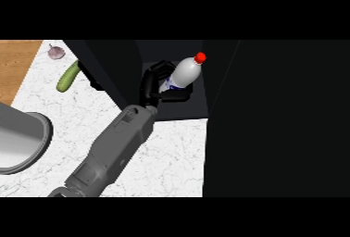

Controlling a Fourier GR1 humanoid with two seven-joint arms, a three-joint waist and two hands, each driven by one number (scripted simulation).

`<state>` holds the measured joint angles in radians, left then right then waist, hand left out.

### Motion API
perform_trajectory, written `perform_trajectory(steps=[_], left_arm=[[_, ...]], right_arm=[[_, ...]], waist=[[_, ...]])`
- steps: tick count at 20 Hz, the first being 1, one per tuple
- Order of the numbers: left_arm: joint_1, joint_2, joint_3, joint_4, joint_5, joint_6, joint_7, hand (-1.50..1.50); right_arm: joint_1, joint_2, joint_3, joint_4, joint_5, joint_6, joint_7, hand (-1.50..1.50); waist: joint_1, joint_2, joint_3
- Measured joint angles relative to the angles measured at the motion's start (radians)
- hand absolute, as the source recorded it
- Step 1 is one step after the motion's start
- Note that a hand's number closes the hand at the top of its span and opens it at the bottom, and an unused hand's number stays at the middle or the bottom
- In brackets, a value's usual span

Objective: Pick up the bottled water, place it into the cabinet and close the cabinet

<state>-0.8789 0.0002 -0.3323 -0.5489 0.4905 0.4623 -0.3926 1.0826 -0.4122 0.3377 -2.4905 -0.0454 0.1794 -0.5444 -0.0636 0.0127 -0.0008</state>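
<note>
Entering from lower left edge: grey forearm, slanting up & right over white marbled tabletop. Off to the left, nr the edge: part of a big grey round vessel, cut by the frame. Filling the whole right side: tall black panel. Can't tell if door or wall.

Further out, at end of forearm: left hand, black, reaching into dark open cabinet. Curled round bottle, w/ fingers wrapped in from bottle's left side & thumb hooked under its lower end. Closed on the bottle, not spread.

Bottle: pale body w/ blue label patch next to the hand, tilted, red cap pointing up & right. Held inside the cabinet opening, above its dark floor. Can't tell whether base touches the floor, being hidden by the hand.

Left of the opening: another black slanted panel. Past it, on the tabletop & well apart from the hand: green cucumber, lying lengthwise, far end just beside that panel's edge. Farther still: small garlic, pale purple, nr the cucumber but apart. Far left corner: wood-coloured surface bordering the marble.
</note>
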Motion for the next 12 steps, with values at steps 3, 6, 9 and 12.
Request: perform_trajectory(steps=[3, 6, 9, 12], left_arm=[[-0.054, 0.0, 0.005, 0.069, 0.009, 0.07, 0.0, 1.5], [-0.092, 0.002, -0.001, 0.147, -0.025, 0.139, -0.019, 1.5], [-0.134, 0.007, -0.021, 0.231, -0.074, 0.227, -0.019, -1.5], [-0.186, 0.011, -0.022, 0.303, -0.099, 0.272, -0.004, -1.5]], right_arm=[[-0.007, 0.0, -0.013, 0.005, -0.005, 0.012, -0.005, -1.5], [-0.006, -0.001, -0.03, 0.006, -0.011, 0.023, -0.015, -1.5], [0.0, 0.0, -0.035, 0.009, -0.015, 0.034, -0.024, -1.5], [0.003, 0.002, -0.036, 0.01, -0.019, 0.041, -0.025, -1.5]], waist=[[-0.006, 0.002, 0.0], [-0.006, 0.005, 0.001], [-0.01, 0.008, 0.001], [-0.012, 0.01, 0.001]])
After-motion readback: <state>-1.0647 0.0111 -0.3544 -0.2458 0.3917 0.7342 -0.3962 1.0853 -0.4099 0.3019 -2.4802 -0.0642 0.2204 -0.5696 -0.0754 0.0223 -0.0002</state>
